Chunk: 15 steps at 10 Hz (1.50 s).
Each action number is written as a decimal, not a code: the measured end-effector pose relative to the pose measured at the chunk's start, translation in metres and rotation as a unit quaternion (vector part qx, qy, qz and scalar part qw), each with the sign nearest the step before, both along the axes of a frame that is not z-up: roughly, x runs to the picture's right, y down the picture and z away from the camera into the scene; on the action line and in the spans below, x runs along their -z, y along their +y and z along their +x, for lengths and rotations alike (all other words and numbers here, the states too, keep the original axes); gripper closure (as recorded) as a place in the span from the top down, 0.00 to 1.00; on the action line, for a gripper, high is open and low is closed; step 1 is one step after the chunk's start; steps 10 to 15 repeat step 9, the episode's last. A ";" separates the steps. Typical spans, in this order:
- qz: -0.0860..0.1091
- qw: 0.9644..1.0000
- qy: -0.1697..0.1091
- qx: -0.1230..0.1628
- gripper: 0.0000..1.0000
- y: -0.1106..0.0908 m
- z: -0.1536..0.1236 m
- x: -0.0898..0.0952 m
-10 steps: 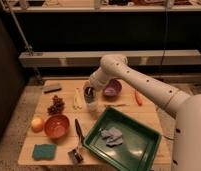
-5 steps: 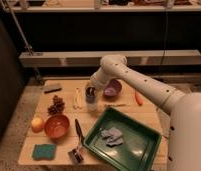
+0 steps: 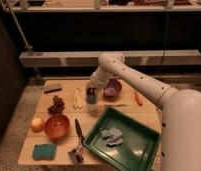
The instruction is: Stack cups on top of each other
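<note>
The tool (image 3: pixel 91 90) has barely shifted, low over the worktop (image 3: pixel 64 145), the narrow dark grey cup (image 3: pixel 91 94) sitting atop the white cylindrical cup (image 3: pixel 92 104); stack looks nearly made, grip unclear.

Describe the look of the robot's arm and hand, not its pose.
The arm is white, thick and tubular, with rounded joints and a row of small dark dots along its side. No loose cables show. It narrows to the hand, which is dark, above the table.

We see the gripper (image 3: pixel 91 93) covering the dark cup (image 3: pixel 91 96) above the white cup (image 3: pixel 92 104); their contact stays hidden.
</note>
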<state>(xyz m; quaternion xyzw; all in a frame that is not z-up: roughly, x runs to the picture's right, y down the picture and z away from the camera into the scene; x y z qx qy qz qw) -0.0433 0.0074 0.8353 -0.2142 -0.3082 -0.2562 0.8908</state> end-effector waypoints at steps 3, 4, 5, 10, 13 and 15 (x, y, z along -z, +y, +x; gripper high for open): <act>-0.015 1.000 -0.026 -0.001 0.80 0.000 -0.002 0.003; -0.016 1.000 -0.027 -0.001 0.80 0.000 -0.002 0.003; -0.016 1.000 -0.027 0.000 0.80 0.000 -0.002 0.003; -0.016 1.000 -0.027 0.000 0.80 0.000 -0.002 0.003; -0.016 1.000 -0.027 0.000 0.80 0.000 -0.002 0.003; -0.016 1.000 -0.027 0.000 0.80 0.000 -0.002 0.003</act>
